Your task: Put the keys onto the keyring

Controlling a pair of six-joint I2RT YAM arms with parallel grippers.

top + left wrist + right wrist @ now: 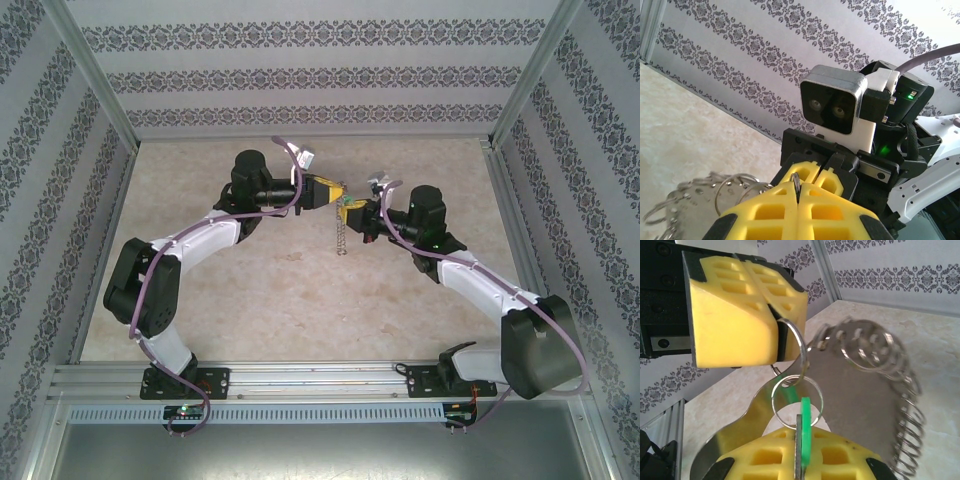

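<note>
Between the yellow fingers of your right gripper (799,440), which are pressing shut, the green key (805,422) is standing on edge, its head poking up out of the seam. A small wire ring (816,399) is sitting right at the key's top, with green showing through it. Your left gripper (774,325) is facing it from the upper left, its jaws likewise clamping closed and pinching the thin grey hoop of the keyring (801,347) at their tips. The hoop's lower end is crossing the small wire ring; whether the two are linked you cannot tell from this angle. A coil of wire loops (865,347) is trailing off the keyring to the right and curving downward. Seen from above, you are holding both grippers tip to tip in mid-air over the beige table (250,300), the loops dangling beneath them, toward the near edge of the table.
</note>
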